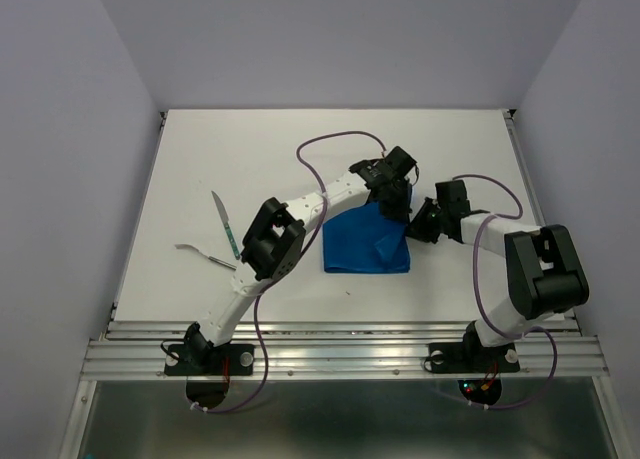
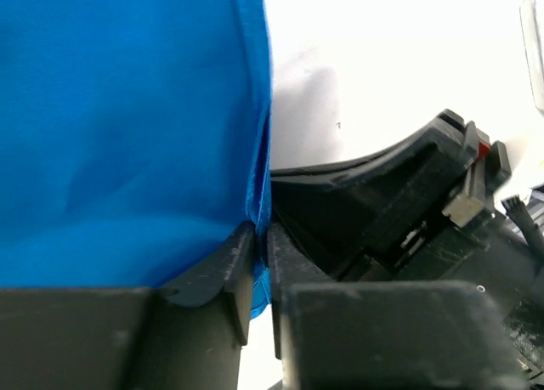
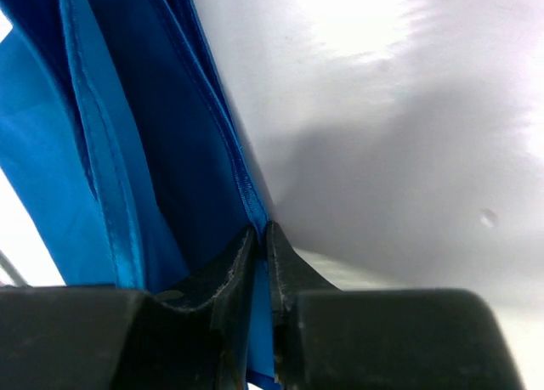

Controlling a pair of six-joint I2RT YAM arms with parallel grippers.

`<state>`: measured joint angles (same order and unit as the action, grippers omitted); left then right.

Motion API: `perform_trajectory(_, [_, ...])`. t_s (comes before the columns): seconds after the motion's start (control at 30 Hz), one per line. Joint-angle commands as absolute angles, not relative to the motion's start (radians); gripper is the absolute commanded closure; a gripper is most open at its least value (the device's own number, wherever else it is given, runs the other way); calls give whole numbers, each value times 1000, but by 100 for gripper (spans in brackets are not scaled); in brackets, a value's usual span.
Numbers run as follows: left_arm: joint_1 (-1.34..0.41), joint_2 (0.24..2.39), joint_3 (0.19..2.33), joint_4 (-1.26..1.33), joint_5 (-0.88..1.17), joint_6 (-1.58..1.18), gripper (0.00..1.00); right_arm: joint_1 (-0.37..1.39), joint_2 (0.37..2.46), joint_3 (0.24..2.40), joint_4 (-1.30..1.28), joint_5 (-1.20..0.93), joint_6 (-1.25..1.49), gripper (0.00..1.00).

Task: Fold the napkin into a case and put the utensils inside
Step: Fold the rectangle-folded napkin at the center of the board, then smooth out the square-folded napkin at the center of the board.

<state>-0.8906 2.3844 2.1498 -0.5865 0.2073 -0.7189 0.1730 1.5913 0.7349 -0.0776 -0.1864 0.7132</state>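
The bright blue napkin (image 1: 362,243) lies in the middle of the table, its far right part lifted. My left gripper (image 1: 397,194) is shut on the napkin's hemmed edge (image 2: 255,152) at its far corner. My right gripper (image 1: 418,224) is shut on the napkin's right edge (image 3: 246,195), where several cloth layers hang from the jaws. The two utensils lie on the left: one with a teal-green handle (image 1: 229,225), one slim grey metal piece (image 1: 205,253). No finished case is in view.
The right arm's black wrist (image 2: 408,211) shows close beside my left gripper. The table's left edge (image 1: 135,219) runs near the utensils. Purple cables (image 1: 335,139) loop over the table behind the arms.
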Motion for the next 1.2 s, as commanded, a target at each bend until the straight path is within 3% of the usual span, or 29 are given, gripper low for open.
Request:
perform_trajectory(0.0, [-896, 2342, 2194, -561, 225, -718, 74, 184, 1557, 696, -189, -68, 706, 82])
perform_trajectory(0.07, [-891, 2335, 2198, -561, 247, -727, 61, 184, 1555, 704, -201, -61, 703, 81])
perform_trajectory(0.23, [-873, 2287, 2195, -543, 275, -736, 51, 184, 1551, 701, -210, -45, 701, 80])
perform_trajectory(0.4, [-856, 2232, 2146, -534, 272, -735, 51, 184, 1543, 709, -236, -25, 693, 80])
perform_trajectory(0.73, [-752, 1990, 1846, -477, 230, -700, 55, 184, 1358, 801, -451, 212, 615, 64])
perform_trajectory(0.9, [-713, 1951, 1660, -436, 230, -690, 57, 184, 1316, 866, -477, 143, 606, 64])
perform_trajectory(1.17, [-712, 1985, 1546, -407, 238, -675, 62, 274, 1403, 969, -439, 8, 604, 66])
